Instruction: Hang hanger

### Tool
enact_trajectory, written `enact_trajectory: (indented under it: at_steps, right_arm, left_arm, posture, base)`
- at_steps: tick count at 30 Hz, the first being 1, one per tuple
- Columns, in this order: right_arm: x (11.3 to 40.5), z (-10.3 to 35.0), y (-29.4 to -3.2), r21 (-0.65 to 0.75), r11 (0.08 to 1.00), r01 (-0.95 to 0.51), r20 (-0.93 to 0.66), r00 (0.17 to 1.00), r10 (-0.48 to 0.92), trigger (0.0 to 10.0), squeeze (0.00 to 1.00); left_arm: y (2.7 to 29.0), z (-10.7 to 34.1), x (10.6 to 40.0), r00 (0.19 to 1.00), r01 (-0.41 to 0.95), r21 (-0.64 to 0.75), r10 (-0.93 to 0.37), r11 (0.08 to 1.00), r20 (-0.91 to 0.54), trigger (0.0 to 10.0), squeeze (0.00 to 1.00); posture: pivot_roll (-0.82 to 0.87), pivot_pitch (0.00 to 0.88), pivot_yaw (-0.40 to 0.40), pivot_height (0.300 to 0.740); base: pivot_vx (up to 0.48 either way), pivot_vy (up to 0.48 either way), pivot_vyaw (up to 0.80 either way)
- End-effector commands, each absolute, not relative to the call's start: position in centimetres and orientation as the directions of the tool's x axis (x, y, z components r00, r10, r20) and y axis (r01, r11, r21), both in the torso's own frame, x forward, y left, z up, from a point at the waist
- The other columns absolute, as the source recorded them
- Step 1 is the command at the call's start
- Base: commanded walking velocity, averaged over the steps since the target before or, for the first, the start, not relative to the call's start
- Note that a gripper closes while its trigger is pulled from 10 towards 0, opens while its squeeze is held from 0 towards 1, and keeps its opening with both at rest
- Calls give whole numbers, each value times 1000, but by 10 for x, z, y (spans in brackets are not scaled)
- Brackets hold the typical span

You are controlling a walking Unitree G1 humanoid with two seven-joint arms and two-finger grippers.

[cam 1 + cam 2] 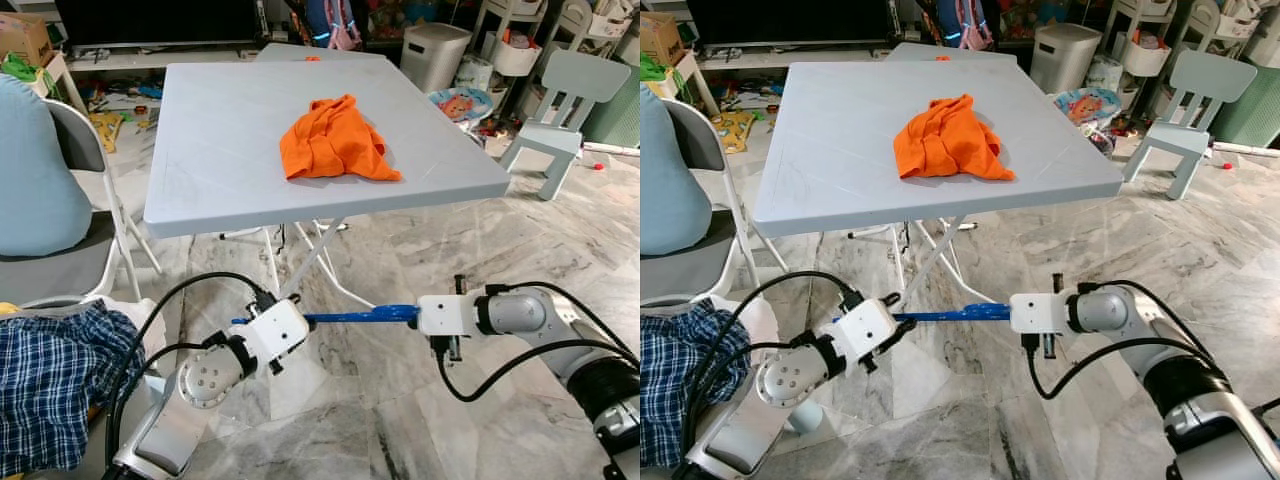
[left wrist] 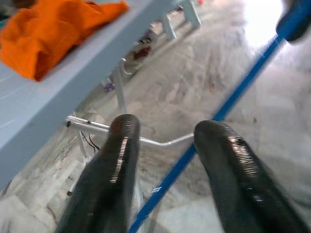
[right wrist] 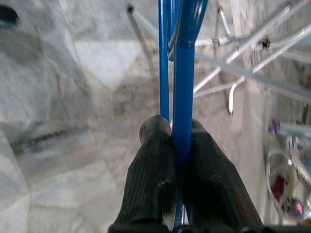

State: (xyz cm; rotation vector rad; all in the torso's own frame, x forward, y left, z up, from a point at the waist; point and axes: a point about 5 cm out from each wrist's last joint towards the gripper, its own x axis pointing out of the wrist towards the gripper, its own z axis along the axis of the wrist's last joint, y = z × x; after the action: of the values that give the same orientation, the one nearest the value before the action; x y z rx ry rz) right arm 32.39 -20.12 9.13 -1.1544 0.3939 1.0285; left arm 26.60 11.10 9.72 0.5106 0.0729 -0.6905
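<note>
Both arms reach inward below the surface's near edge, wrists level. The right hand (image 3: pixel 181 160) is clamped tight, fingers pressed together; the left hand (image 2: pixel 163 145) has its fingers spread apart.
</note>
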Motion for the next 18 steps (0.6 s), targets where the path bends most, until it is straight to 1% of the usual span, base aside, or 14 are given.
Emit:
enact_trajectory:
  at_steps: [1, 2, 3, 4, 7, 10, 11, 12, 13, 14, 15, 16, 17, 18]
  right_arm:
    - [328, 94, -207, -596, 61, -800, -709, 561, 427, 0, 0]
    - [329, 93, -209, -607, 93, -789, -698, 586, 412, 0, 0]
    - [329, 93, -209, -607, 93, -789, -698, 586, 412, 0, 0]
    - [328, 90, -211, -595, 120, -795, -701, 586, 406, 0, 0]
    - [327, 88, -213, -594, 156, -789, -693, 600, 399, 0, 0]
    - [326, 85, -216, -599, 217, -771, -676, 631, 380, 0, 0]
    - [326, 83, -218, -597, 261, -758, -662, 650, 373, 0, 0]
    - [324, 79, -222, -585, 347, -733, -645, 680, 349, 0, 0]
    - [324, 79, -222, -585, 347, -733, -645, 680, 349, 0, 0]
    - [323, 77, -225, -577, 384, -721, -641, 691, 335, 0, 0]
    - [320, 74, -234, -565, 504, -654, -608, 742, 282, 0, 0]
    - [318, 72, -238, -557, 552, -620, -593, 763, 259, 0, 0]
    - [316, 71, -237, -519, 628, -581, -565, 784, 258, 0, 0]
    - [312, 70, -237, -444, 738, -508, -521, 816, 249, 0, 0]
  left_arm:
    - [109, 101, 266, 791, 607, 359, -581, 709, -191, 10000, 1000]
    - [107, 101, 263, 805, 592, 294, -567, 751, -175, 10000, 1000]
    - [107, 101, 263, 805, 592, 294, -567, 751, -175, 10000, 1000]
    - [104, 101, 259, 807, 590, 251, -569, 767, -158, 10000, 1000]
    - [102, 101, 255, 809, 587, 232, -570, 776, -143, 10000, 1000]
    - [99, 101, 251, 825, 564, 202, -554, 800, -109, 10000, 1000]
    - [99, 103, 251, 845, 534, 185, -527, 825, -86, 10000, 1000]
    - [99, 106, 252, 875, 483, 157, -481, 861, -56, 10000, 1000]
    - [99, 106, 252, 875, 483, 157, -481, 861, -56, 10000, 1000]
    - [99, 108, 252, 885, 465, 145, -464, 873, -48, 10000, 1000]
    - [101, 111, 255, 909, 415, 125, -415, 901, -29, 10000, 1000]
    - [103, 112, 255, 918, 395, 114, -395, 911, -23, 10000, 1000]
    - [106, 111, 256, 927, 375, 101, -375, 921, -22, 10000, 1000]
    - [110, 111, 257, 938, 346, 82, -345, 935, -25, 10000, 1000]
  posture:
    - [71, 25, -83, 740]
    - [71, 25, -84, 740]
    - [71, 25, -84, 740]
    - [71, 25, -84, 740]
    - [75, 26, -86, 740]
    - [77, 26, -86, 740]
    - [78, 26, -87, 740]
    - [78, 26, -87, 740]
    - [78, 26, -87, 740]
    - [78, 26, -87, 740]
    - [83, 25, -87, 740]
    - [83, 25, -87, 740]
    - [79, 25, -82, 740]
    - [72, 25, -77, 740]
  base:
    - [0, 0, 0]
    - [0, 0, 0]
    - [0, 0, 0]
    - [0, 0, 0]
    - [0, 0, 0]
    - [0, 0, 0]
    - [0, 0, 0]
    - [0, 0, 0]
    - [0, 0, 0]
    - [0, 0, 0]
    - [0, 0, 0]
    - [0, 0, 0]
    - [0, 0, 0]
    - [0, 0, 0]
